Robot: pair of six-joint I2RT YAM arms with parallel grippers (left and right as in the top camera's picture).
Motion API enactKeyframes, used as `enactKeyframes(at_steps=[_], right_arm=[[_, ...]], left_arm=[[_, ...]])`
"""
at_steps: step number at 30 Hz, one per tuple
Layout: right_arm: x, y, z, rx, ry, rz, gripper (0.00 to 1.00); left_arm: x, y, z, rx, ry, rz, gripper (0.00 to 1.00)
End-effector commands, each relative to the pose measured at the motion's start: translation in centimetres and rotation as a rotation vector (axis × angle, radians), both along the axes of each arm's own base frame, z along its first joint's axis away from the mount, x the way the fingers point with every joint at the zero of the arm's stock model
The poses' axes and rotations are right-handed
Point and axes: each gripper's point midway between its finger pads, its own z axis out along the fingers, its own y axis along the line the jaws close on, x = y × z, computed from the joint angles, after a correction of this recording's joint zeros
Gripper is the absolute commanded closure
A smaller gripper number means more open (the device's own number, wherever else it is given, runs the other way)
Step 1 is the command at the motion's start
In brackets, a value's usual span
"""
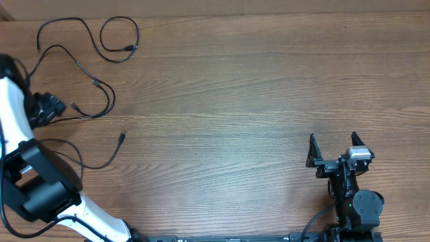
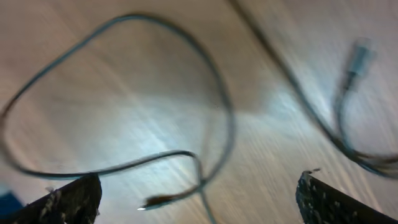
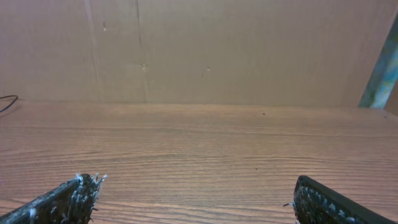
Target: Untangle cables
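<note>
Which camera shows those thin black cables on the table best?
Overhead: the cables show nearly whole, as loose curves at the upper left. The left wrist view shows only blurred loops close up; the right wrist view catches just a sliver at its left edge.

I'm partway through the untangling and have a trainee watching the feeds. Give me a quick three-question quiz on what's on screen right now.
1. True or false: the right claw is shut on one of the cables.
2. In the overhead view, the cables lie mostly: A) in the top-left part of the table; B) at its centre; C) beside the right claw.
3. In the left wrist view, how do the jaws of the left claw stand?

Key:
1. False. It is open, holds nothing and sits far from the cables.
2. A.
3. Open, with cable loops in view between them and nothing gripped.
</note>
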Motion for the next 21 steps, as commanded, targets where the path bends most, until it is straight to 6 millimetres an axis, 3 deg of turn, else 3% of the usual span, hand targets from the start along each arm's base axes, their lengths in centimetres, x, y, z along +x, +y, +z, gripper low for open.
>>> enactKeyframes(at_steps=[1, 8, 12, 16, 21], right_arm=[[0.0, 0.1, -0.2, 0.003, -0.002, 0.003, 0.00], [0.0, 0.1, -0.2, 0.003, -0.002, 0.003, 0.00], [0.0, 0.1, -0.2, 0.003, -0.002, 0.003, 0.00], [0.0, 0.1, -0.2, 0.003, -0.002, 0.003, 0.00], [0.0, 0.1, -0.2, 0.003, -0.002, 0.003, 0.00]], left_arm=[[-4.1, 4.2, 1.0, 0.057, 0.024, 0.178, 0.00], [-10.2, 8.4, 0.9, 0.046, 0.040, 0.353, 0.00], [-12.8, 9.7, 0.7, 0.041, 0.044, 0.424, 0.01], [-14.3, 10.0, -0.3, 0.017, 0.035, 0.500, 0.00], [-14.3, 9.1, -3.1, -0.072, -0.042, 0.611, 0.00]])
